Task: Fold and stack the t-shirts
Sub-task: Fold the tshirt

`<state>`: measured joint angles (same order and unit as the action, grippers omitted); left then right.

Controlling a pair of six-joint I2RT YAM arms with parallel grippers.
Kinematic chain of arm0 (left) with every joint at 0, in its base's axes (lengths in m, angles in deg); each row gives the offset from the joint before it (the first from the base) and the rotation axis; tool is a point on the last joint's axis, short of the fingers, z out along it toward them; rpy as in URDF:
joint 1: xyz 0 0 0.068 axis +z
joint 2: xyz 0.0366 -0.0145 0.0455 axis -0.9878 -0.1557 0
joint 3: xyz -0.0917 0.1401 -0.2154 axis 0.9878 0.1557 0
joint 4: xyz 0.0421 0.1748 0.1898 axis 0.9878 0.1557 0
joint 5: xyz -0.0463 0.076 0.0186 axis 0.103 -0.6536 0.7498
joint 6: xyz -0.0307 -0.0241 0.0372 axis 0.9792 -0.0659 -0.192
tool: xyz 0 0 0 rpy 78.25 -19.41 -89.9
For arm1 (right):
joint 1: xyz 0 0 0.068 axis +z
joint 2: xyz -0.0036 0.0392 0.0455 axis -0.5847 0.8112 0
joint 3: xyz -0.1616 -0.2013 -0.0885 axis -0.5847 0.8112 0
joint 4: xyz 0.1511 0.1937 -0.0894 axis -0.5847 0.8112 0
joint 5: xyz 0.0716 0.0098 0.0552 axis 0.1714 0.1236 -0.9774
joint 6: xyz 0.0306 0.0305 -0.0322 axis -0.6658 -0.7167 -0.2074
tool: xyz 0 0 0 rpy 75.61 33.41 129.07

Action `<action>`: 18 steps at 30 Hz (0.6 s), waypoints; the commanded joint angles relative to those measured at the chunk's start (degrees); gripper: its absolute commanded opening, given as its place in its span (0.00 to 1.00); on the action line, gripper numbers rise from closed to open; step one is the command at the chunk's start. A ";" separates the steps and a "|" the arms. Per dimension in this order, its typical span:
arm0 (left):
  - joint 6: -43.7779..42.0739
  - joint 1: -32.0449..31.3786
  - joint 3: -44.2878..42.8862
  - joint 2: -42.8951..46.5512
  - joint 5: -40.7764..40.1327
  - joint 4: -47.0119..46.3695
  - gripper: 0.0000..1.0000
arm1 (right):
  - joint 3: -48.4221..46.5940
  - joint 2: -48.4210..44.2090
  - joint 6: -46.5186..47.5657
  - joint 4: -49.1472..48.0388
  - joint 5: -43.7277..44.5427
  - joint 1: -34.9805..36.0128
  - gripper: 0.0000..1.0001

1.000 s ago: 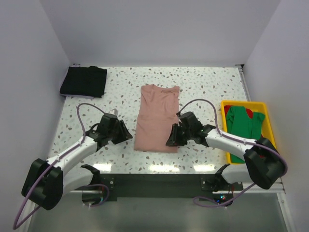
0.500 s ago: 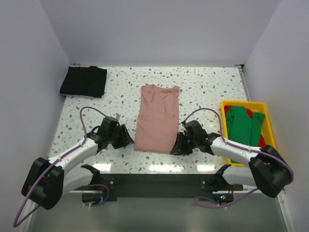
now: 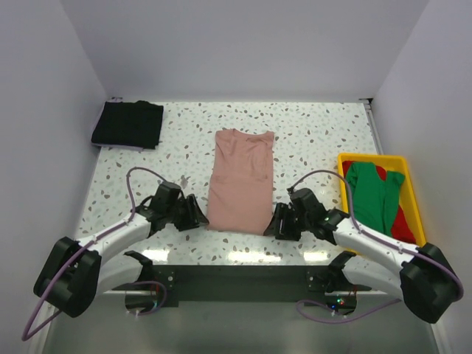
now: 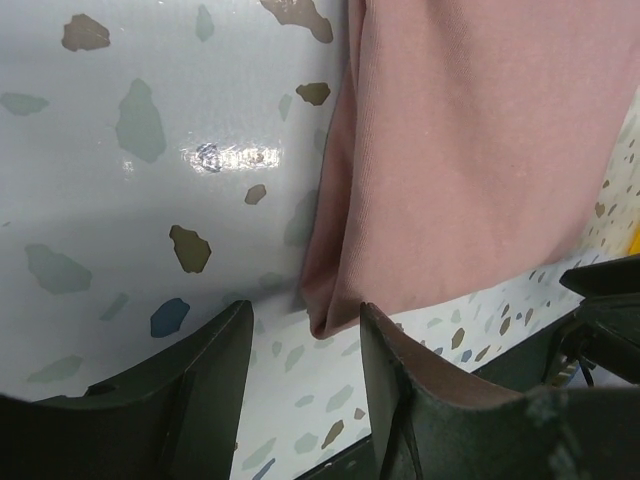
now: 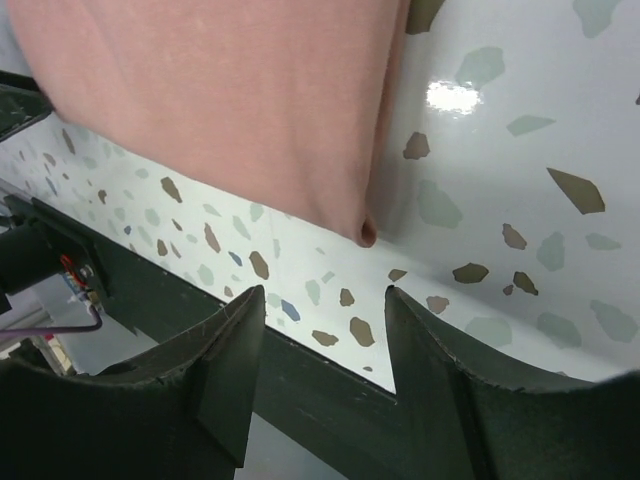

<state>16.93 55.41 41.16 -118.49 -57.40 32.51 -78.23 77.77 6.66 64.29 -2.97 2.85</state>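
A dusty-pink t-shirt [image 3: 240, 181], folded into a long strip, lies flat mid-table. My left gripper [image 3: 195, 214] is open and low at its near left corner; in the left wrist view that corner [image 4: 328, 318] lies between the open fingertips of the gripper [image 4: 305, 330], not pinched. My right gripper [image 3: 276, 221] is open at the near right corner; in the right wrist view the corner [image 5: 365, 233] lies just ahead of the open gripper [image 5: 322, 298], apart from it. A folded black t-shirt [image 3: 128, 124] lies at the back left. Green [image 3: 372, 188] and red [image 3: 402, 220] t-shirts lie in the bin.
A yellow plastic bin [image 3: 372, 157] stands at the right edge of the table. The table's near edge with a dark frame [image 3: 243, 276] runs just in front of both grippers. White walls enclose the back and sides.
Both grippers have slid along the pink shirt's sides toward the near edge of the table and now sit at its near corners. The shirt has not moved.
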 commanded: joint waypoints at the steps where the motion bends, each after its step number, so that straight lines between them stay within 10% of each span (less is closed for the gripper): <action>1: 0.41 -0.39 1.30 -0.61 1.68 -1.88 0.51 | 0.67 1.83 -1.62 -2.46 0.16 -0.84 0.55; 18: 2.17 -1.53 3.59 -4.74 2.99 -6.28 0.43 | 6.56 7.11 -6.02 -15.38 -1.34 -3.91 0.50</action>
<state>18.75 54.58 42.71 -121.72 -53.84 25.93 -73.33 84.00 1.70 51.09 -5.22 -0.61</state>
